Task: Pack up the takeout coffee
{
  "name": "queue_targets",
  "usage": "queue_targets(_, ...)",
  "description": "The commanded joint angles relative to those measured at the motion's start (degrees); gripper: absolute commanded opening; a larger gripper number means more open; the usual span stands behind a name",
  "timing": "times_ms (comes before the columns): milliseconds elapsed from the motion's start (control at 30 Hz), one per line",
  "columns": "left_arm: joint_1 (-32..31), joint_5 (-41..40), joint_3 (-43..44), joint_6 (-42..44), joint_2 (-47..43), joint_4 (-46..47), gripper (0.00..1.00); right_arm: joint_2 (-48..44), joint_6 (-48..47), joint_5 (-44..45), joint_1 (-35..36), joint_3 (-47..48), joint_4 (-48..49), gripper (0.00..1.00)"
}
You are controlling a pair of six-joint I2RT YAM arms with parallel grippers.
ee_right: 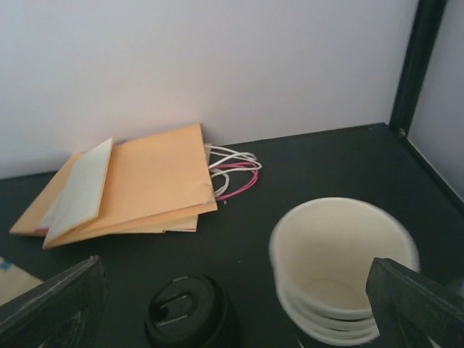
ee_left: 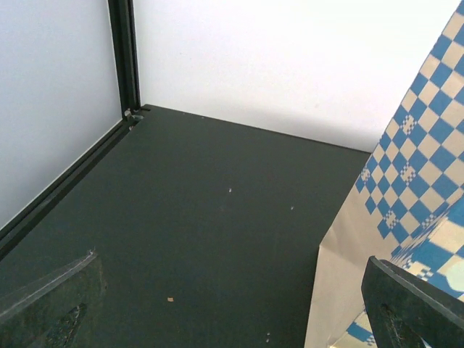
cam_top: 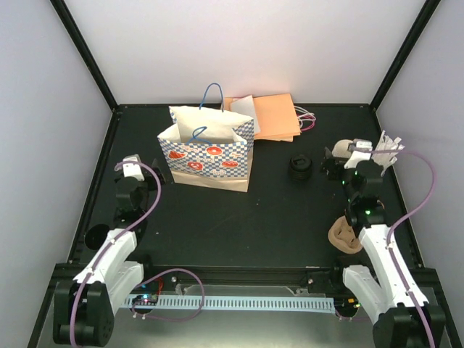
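both grippers are gaping empty, the left gripper [ee_left: 232, 312] sitting beside the bag [cam_top: 209, 154], the right gripper [ee_right: 235, 308] hovering between lids [ee_right: 187, 310] and cups [ee_right: 341, 268].

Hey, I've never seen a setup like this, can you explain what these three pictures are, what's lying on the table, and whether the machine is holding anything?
These are two robot arms bolted at the near edge of a black table. The overhead picture looks down from behind them; the other two come from cameras on each wrist. The left gripper is open and empty, beside an upright blue-and-white checked paper bag. The right gripper is also open, holding nothing. Ahead of it sit a stack of round black plastic lids and a stack of nested cream paper cups. Flat orange paper bags lie by the back wall. A brown moulded-pulp piece rests near the right arm.
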Motion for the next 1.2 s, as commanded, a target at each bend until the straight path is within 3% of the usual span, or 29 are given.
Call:
queue_targets(0,0.25,-1.01,3.45,-4.27,-1.91,-3.98,0.99,2.6,11.79,5.95,0.5,10.0,-21.69,1.0)
queue_targets(133,0.29,-1.82,4.19,-7.13,-3.06,-6.38,0.99,8.37,10.93,2.32,0.45,18.53,-29.97,1.0)
queue_targets(367,0.25,-1.32,4.32,-10.13,-5.11,-8.57,0.99,27.06,13.83,10.13,0.42,35.07,-45.92,1.0)
queue_targets(400,0.25,-1.32,4.31,-9.99,-5.21,-8.61,0.99,29.59,13.97,10.7,0.38,37.46,-48.13,0.96)
queue_targets(500,0.25,-1.19,4.64,-9.45,-5.59,-9.09,0.99,35.11,14.25,12.18,0.42,41.19,-51.26,0.7)
queue_targets(600,0.26,-0.89,4.8,-9.34,-5.7,-9.28,0.99,38.25,14.74,13.29,0.42,43.24,-52.5,0.54)
queue_targets(833,0.24,-0.52,4.58,-9.34,-5.19,-8.58,0.99,45.52,15.98,17.39,0.42,47.77,-56.97,0.5)
queue_targets(1167,0.25,-0.72,4.49,-8.6,-5.1,-8.41,0.99,52.39,13.16,16.78,0.42,52.61,-56.8,0.37)
